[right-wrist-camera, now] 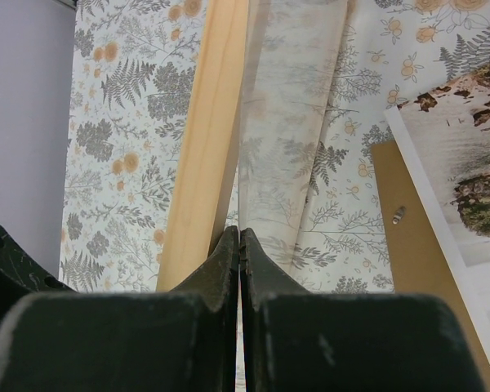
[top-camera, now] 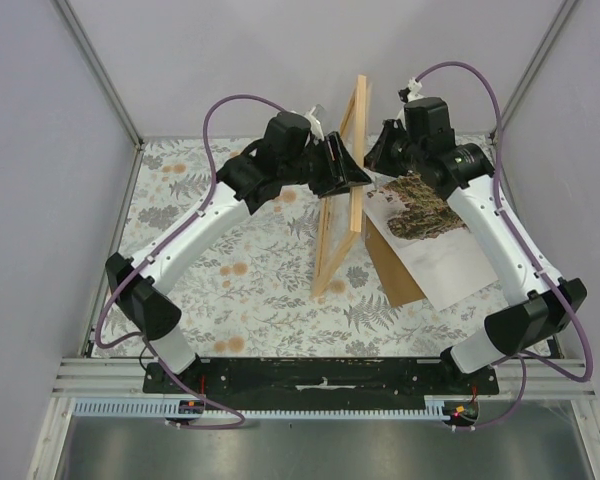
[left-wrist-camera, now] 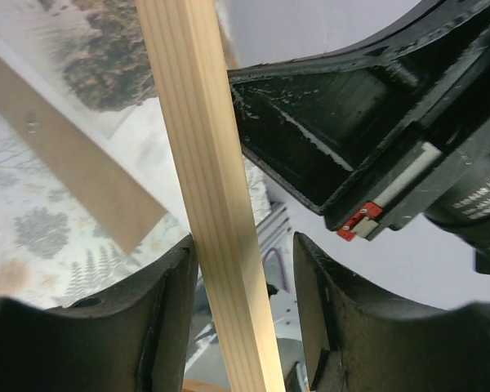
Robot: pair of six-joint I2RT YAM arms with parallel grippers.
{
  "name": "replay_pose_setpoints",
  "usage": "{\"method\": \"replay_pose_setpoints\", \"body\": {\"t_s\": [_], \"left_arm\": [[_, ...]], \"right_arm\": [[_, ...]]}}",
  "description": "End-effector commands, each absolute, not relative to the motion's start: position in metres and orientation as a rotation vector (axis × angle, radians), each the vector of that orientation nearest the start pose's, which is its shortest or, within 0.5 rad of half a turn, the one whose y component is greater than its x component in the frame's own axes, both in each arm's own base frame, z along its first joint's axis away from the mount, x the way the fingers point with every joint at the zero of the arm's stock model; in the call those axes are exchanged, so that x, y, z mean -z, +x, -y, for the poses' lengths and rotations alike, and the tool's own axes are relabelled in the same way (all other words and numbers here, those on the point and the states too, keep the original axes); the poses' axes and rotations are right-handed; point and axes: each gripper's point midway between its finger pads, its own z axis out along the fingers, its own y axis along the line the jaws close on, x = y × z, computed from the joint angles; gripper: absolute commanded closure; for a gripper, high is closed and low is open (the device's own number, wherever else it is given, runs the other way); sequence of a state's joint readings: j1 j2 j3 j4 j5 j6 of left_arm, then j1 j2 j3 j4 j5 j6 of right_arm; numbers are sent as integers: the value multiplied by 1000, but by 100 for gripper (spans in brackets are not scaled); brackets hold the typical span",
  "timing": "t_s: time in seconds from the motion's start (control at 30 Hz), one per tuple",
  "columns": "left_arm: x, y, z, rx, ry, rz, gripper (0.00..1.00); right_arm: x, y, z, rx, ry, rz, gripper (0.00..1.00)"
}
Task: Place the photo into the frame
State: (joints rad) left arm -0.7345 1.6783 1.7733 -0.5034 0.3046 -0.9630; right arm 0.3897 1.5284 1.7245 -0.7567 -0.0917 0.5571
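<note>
Top external: raised left tool (top-camera: 358,172) straddles the frame (top-camera: 325,262) loosely; right tool (top-camera: 376,160) closed.

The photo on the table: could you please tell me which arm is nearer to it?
Right. The right arm crosses directly over the photo, hiding part of it from above. The left arm is across the standing frame from it, the left gripper straddling a frame bar.

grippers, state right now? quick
left gripper: open, jaws straddling the frame bar.
right gripper: shut, tips at the frame's inner edge; whether it grips anything cannot be told.
</note>
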Motion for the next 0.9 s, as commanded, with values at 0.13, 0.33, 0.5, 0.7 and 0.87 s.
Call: {"method": "replay_pose_setpoints", "body": {"t_s": [0.13,0.33,0.5,0.7,0.87], "left_arm": [[-321,301,362,1047,144,-2341,45],[-313,303,343,907,168,-2362,44],[-310,308,321,746,172,-2371,44],[-307,308,297,596,187,-2375,48],[-299,310,271,443,200,-2396,55]], "right_arm": [[-356,387,-217,-700,101,-2102,100],[-358,386,-227,-705,85,-2104,100],[-356,386,-235,-705,72,-2111,100],[-358,385,-238,-706,65,-2110,100],[-362,383,-234,-694,65,-2103,100]]}}
